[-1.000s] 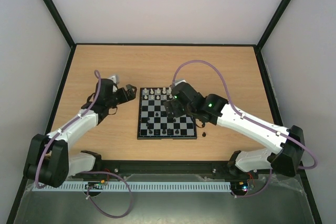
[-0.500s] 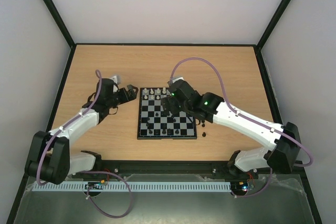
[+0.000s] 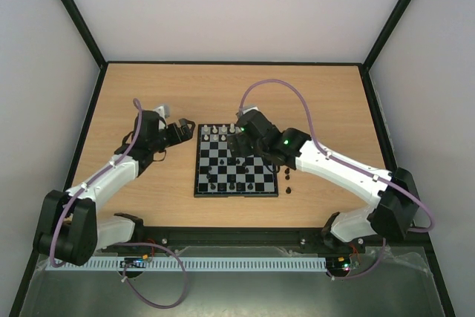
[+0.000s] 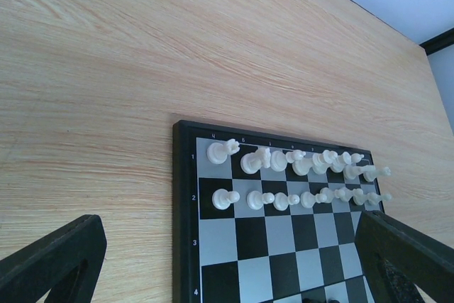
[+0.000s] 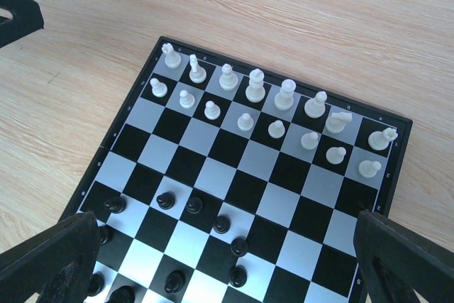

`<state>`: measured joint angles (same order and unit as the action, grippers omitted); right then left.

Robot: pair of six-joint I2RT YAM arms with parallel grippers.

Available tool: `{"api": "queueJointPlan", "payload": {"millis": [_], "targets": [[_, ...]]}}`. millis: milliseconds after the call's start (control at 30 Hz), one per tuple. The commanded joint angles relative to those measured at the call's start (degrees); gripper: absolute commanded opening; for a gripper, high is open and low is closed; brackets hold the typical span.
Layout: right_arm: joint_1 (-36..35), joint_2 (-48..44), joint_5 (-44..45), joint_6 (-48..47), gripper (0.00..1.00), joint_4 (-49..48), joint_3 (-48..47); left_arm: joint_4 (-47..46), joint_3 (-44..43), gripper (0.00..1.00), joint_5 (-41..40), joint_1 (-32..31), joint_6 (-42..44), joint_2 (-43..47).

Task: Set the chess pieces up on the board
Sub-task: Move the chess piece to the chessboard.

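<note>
The board [image 3: 226,157] lies at the table's middle. Cream-white chess pieces [image 3: 221,133] fill its two far rows. Several black pieces [image 3: 231,182] stand unevenly on the near rows. Three black pieces [image 3: 288,177] lie off the board on the wood to its right. My right gripper [image 3: 241,142] hangs open and empty over the board's far right part. In the right wrist view it [image 5: 223,246] spans the board [image 5: 234,154], with white pieces [image 5: 255,94] far and black pieces [image 5: 222,223] near. My left gripper [image 3: 178,133] is open and empty, just left of the board's far corner [image 4: 186,196].
Bare wood surrounds the board. Black frame edges and pale walls bound the table at left, right and back. My left gripper's finger [image 5: 14,15] shows at the top left of the right wrist view.
My right gripper has moved slightly over the board, towards the white rows. The left arm has not moved.
</note>
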<state>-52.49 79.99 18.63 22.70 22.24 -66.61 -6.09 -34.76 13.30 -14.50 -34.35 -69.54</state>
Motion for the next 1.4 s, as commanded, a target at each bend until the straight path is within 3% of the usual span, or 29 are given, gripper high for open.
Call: {"api": "queueJointPlan", "payload": {"millis": [0,667,1033,1367], "targets": [[0.3,-2.2,3.0,-0.3,0.99,0.3,1.9,-0.6,0.0,0.99,0.1,-0.2,-0.1,0.0],[1.0,-4.1,7.5,4.6,0.99,-4.7,8.6,1.0,1.3,0.99,-5.0,-0.2,-1.4,0.1],[4.1,0.8,4.3,5.3,0.99,-4.2,6.9,1.6,1.2,1.00,-4.0,-0.2,-1.1,0.1],[6.0,-0.9,5.9,8.5,0.99,-2.4,10.5,1.4,1.4,1.00,-4.0,-0.3,-0.9,1.1]]}}
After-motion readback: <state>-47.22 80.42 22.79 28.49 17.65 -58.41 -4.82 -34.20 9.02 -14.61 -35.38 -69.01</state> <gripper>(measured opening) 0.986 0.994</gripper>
